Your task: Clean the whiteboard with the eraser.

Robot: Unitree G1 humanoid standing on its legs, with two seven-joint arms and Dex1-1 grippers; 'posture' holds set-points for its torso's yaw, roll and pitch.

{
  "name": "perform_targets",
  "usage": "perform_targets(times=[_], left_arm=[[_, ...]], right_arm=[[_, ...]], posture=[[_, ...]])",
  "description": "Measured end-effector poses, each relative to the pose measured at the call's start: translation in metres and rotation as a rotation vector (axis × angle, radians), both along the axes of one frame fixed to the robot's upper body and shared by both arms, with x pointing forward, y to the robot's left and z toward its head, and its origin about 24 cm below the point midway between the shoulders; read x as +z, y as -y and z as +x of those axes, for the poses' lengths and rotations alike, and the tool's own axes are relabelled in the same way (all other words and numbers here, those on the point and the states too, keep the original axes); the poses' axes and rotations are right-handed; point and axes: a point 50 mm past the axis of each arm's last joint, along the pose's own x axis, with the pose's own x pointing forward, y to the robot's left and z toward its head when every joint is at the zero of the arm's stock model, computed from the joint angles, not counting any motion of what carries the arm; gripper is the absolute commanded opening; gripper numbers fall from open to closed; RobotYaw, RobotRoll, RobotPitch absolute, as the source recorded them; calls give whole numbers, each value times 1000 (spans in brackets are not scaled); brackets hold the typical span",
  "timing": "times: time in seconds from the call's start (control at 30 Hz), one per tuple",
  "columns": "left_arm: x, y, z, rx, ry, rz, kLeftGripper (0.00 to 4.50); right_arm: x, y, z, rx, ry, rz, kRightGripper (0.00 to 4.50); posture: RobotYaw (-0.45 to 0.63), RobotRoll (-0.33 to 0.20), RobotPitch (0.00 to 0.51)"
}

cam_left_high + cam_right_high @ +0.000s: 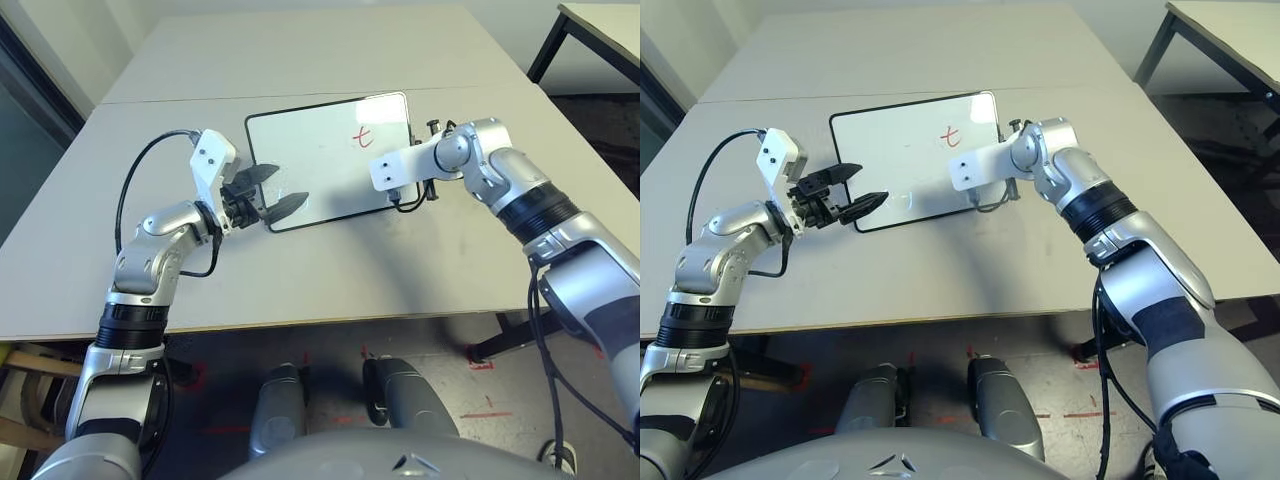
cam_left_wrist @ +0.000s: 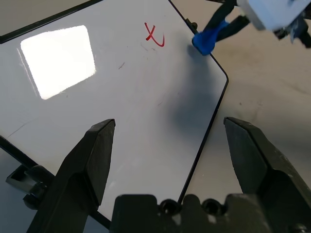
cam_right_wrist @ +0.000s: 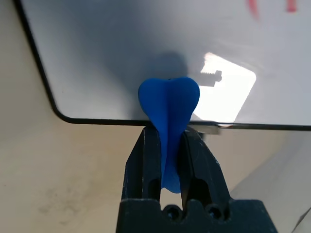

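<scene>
Whiteboard [image 1: 325,160] with red scribble [image 1: 363,137] lies on grey table [image 1: 300,270].

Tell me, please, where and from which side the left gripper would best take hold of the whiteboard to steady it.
Probably the near left corner of the whiteboard: the open left gripper already straddles that thin framed edge, so sliding in level keeps clear of the eraser.

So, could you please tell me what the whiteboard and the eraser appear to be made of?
Whiteboard: a glossy white coated panel, judging by the bright window glare mirrored on it, in a thin black frame that looks like plastic. Eraser: matte blue, with soft rounded lobes and no shine; probably foam or rubbery plastic, though the look alone leaves that open.
</scene>
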Motion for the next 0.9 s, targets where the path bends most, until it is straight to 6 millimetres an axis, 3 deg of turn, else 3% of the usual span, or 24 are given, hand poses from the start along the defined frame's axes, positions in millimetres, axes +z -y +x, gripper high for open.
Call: perform_targets(times=[0.2, 0.53, 0.9], left_arm=[[-1, -2, 2, 11, 2, 10, 4500], [6, -6, 9, 73, 76, 63, 4500], [6, -6, 10, 79, 86, 72, 4500]], right_arm=[[41, -13, 5, 36, 54, 49, 303], [27, -28, 19, 57, 22, 32, 303], [16, -29, 27, 36, 36, -9, 303]], posture=[[-76, 0, 71], [-57, 0, 73], [-43, 0, 82]])
